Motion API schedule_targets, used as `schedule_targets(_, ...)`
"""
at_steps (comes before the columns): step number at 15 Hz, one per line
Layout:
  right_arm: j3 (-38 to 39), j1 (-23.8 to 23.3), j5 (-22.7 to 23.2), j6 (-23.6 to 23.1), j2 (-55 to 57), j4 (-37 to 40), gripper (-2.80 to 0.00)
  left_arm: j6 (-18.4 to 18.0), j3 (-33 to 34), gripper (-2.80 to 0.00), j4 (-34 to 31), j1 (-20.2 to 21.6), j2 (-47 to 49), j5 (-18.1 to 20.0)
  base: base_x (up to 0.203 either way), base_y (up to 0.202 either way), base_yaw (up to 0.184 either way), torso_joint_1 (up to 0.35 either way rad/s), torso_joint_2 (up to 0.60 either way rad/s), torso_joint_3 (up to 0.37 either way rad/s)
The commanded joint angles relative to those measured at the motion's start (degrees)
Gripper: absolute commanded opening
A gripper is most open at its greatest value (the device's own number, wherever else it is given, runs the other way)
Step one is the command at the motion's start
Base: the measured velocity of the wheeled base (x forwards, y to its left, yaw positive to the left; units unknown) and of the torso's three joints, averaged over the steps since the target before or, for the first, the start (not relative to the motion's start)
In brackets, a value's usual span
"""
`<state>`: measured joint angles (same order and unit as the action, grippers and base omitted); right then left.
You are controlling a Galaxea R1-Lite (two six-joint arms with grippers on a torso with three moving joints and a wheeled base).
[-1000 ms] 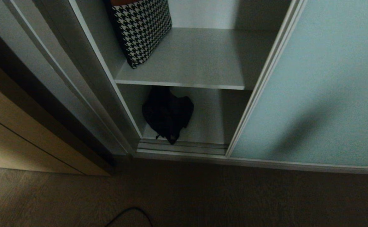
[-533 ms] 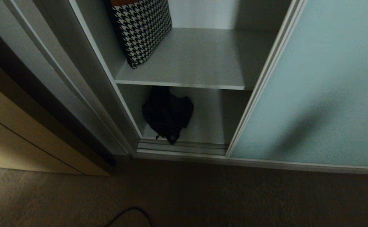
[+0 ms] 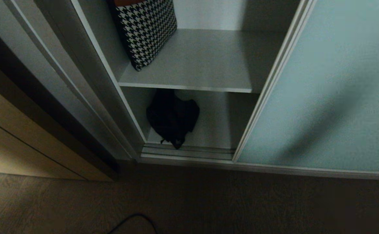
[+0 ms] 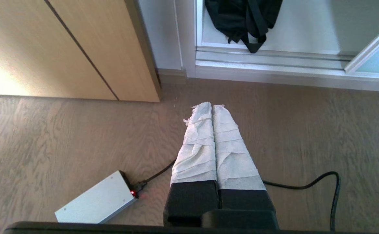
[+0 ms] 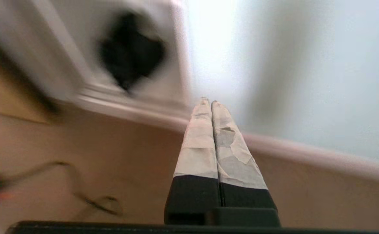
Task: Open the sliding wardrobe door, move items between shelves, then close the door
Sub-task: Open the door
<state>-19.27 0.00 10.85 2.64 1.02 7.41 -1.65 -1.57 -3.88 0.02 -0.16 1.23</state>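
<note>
Sliding door: frosted pale teal glass in a slim silver frame, slid to the right, leaving the left part of the wardrobe open; bottom corner also seen from the left wrist.

Upper shelf: flat grey-white board, holding a black-and-white houndstooth cushion leaning against the left wall.

Bottom shelf: holding a black fabric bundle at the left, straps hanging to the door track; same bundle seen from the left wrist and, blurred, from the right wrist.

Left gripper: taped fingers pressed together, holding nothing, above the wood floor in front of the wardrobe.

Right gripper: taped fingers pressed together, holding nothing, pointing at the foot of the door.

Also on the floor: grey box with red light, black cable. Beige wooden cabinet left of the wardrobe.
</note>
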Motion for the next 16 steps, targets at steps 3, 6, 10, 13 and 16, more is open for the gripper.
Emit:
schedule_targets(3,-17.07,0.01,10.51,6.20,11.18,4.03,-2.80,-0.04,-0.01,-2.80,0.00,-0.02,0.16,0.00,0.000,0.000,0.000,0.000,0.00,0.000)
schedule_targets(6,-23.74,0.49,18.30,12.06,22.28,2.54,-2.80,-0.02,-0.01,-2.80,-0.05,-0.02,0.16,0.00,0.000,0.000,0.000,0.000,0.00,0.000)
schedule_targets(10,-25.24,0.61,30.22,14.10,31.25,-6.24,-2.80,-0.02,-0.01,-2.80,-0.02,0.04,0.16,-0.02,0.000,0.000,0.000,0.000,0.00,0.000)
schedule_targets(13,-25.37,0.70,34.87,14.34,35.80,-8.37,-2.80,-0.02,-0.01,-2.80,0.01,-0.01,0.16,0.00,0.000,0.000,0.000,0.000,0.00,0.000)
schedule_targets(16,-25.37,0.86,38.45,15.52,41.37,-13.60,-2.80,-0.02,-0.01,-2.80,0.00,0.06,0.16,0.00,0.000,0.000,0.000,0.000,0.00,0.000)
